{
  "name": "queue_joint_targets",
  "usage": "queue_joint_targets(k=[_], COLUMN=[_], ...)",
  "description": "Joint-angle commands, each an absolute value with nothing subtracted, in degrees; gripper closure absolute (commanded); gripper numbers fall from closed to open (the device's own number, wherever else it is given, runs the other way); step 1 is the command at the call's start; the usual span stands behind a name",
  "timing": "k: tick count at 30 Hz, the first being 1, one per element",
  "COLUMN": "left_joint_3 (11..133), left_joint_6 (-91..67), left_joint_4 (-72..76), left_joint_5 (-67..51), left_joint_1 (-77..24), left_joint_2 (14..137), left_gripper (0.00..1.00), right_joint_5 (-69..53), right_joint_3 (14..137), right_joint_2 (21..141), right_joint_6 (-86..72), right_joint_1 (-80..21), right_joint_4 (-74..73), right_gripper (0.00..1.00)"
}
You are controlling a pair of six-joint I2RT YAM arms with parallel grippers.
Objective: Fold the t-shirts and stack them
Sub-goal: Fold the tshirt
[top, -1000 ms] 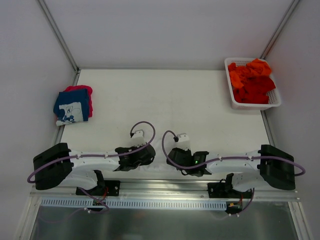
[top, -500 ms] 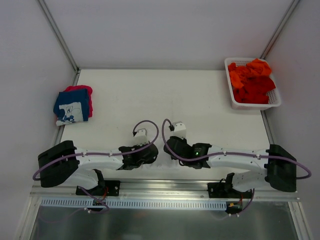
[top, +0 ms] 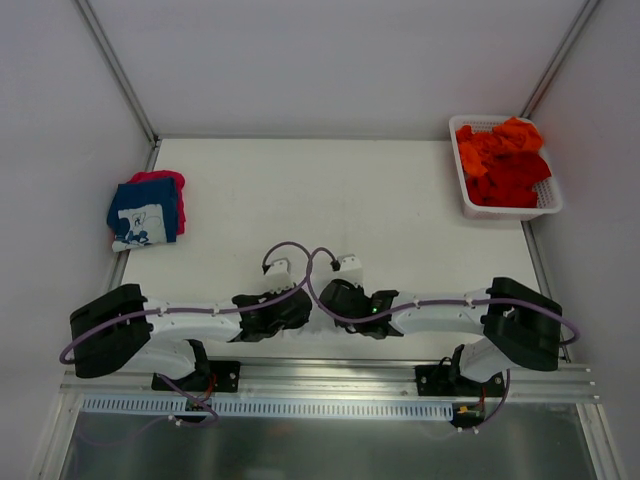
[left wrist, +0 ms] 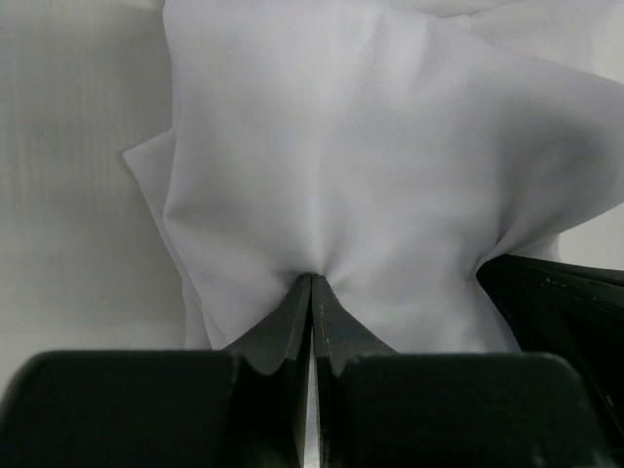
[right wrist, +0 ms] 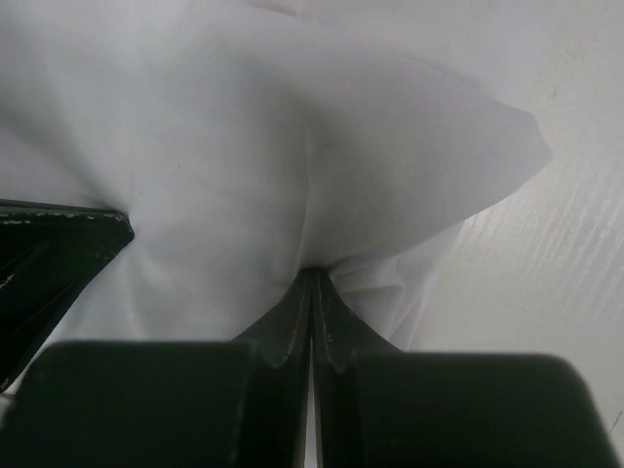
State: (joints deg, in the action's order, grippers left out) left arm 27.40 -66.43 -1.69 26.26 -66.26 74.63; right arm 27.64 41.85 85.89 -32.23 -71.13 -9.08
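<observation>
A white plastic lattice basket sits at the 2 o'clock corner of the white surface, just beside the right-hand wall panel. A pale back panel closes off 12 o'clock, flanked by grey metal posts. A metal rail runs along 6 o'clock.

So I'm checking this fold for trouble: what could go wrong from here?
The left gripper and right gripper each pinch just a small pucker of the white t-shirt, so it could slip free. They sit very close together, purple cables overlapping; they might collide or snag.
</observation>
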Motion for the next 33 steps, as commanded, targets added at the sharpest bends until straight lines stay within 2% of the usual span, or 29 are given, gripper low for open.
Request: queue_joint_targets(k=[1, 5, 15, 21, 33], left_joint_3=[23.9, 25.3, 39.7, 38.8, 34.5], left_joint_6=[-65.9, -62.8, -53.4, -52.0, -56.4], left_joint_4=[-8.8, -9.8, -24.1, -25.0, -25.0], left_joint_5=[24.4, 26.7, 36.5, 33.6, 28.6], left_joint_1=[-65.7, -65.6, -64.7, -59.9, -59.6], left_joint_2=[74.0, 70.1, 62.1, 62.9, 65.6], left_gripper=[1.0, 1.0, 1.0, 1.0, 1.0], right_joint_5=[22.5, 23.0, 23.8, 24.2, 24.6], right_joint_3=[39.1, 39.7, 43.1, 42.7, 41.8], right_joint_2=[88.2, 87.9, 87.6, 86.6, 85.7], right_joint_6=[-35.8, -35.7, -34.3, -34.4, -34.7], right_joint_1=[-72.2, -72.9, -74.0, -74.4, -74.6], right_joint_4=[-9.4, -10.7, -12.6, -12.7, -13.0], right_gripper=[1.0, 1.0, 1.0, 1.0, 1.0])
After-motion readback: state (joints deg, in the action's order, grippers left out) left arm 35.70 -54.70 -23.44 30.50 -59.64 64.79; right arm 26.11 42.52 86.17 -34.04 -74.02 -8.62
